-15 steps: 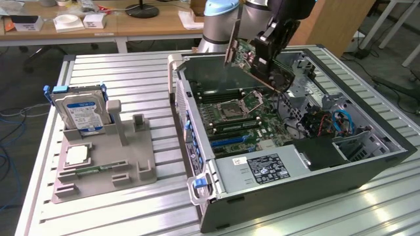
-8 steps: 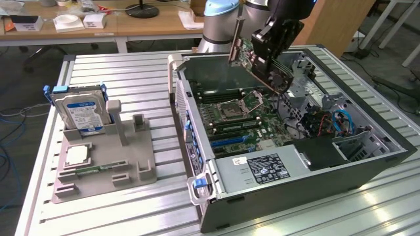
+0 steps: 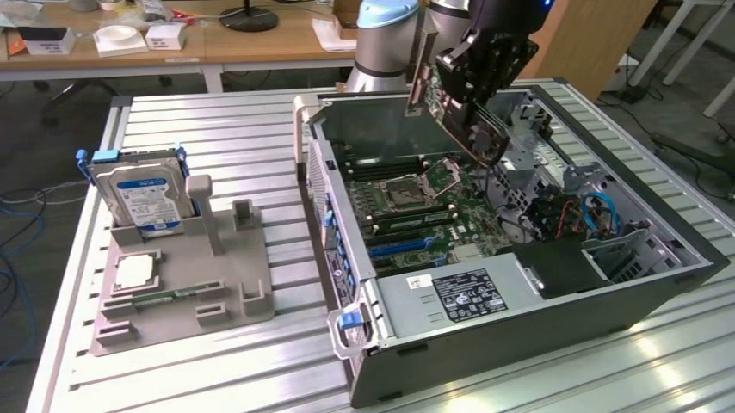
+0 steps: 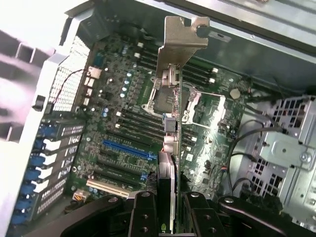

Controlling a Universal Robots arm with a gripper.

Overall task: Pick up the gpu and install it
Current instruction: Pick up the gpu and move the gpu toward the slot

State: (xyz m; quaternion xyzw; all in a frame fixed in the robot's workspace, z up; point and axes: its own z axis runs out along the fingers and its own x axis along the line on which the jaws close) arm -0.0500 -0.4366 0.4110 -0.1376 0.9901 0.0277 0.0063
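My gripper (image 3: pixel 469 90) is shut on the gpu (image 3: pixel 483 133), a thin black card with a metal end bracket. It hangs tilted above the open computer case (image 3: pixel 517 335), over the back part of the motherboard (image 3: pixel 425 206). In the wrist view the gpu (image 4: pixel 170 143) shows edge-on between my fingers (image 4: pixel 143 212), its bracket pointing away from the camera. It floats above the motherboard (image 4: pixel 118 113), clear of the board. The blue expansion slot (image 4: pixel 126 148) lies beside the card's line.
A grey parts holder (image 3: pixel 219 284) on the slatted table carries a silver hard drive (image 3: pixel 138 194), a processor chip (image 3: pixel 134 271) and a green memory stick (image 3: pixel 172 297). Inside the case sit a power supply (image 3: pixel 460 297) and drive cage (image 4: pixel 286 148). The case walls surround the board.
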